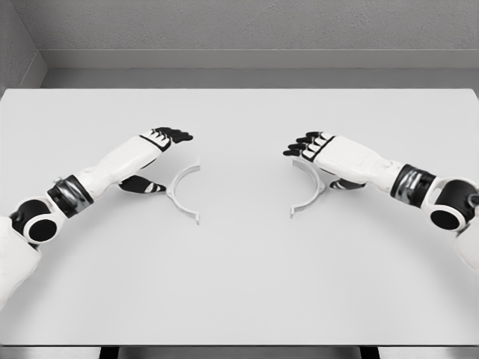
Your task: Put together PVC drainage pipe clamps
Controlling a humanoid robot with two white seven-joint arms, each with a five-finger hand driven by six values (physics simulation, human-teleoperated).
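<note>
Two white half-ring clamp pieces lie flat on the white table (239, 284). The left clamp half (179, 193) curves open toward the right, the right clamp half (312, 191) curves open toward the left. My left hand (159, 153) hovers just left of and above the left half, fingers stretched out and thumb hanging down, holding nothing. My right hand (314, 153) sits over the upper end of the right half, fingers extended and relaxed, thumb beneath near the table. Neither piece is grasped, and a gap separates the two halves.
The table's far edge meets a grey wall (239, 30) at the back. The table's front edge runs along the bottom of the view.
</note>
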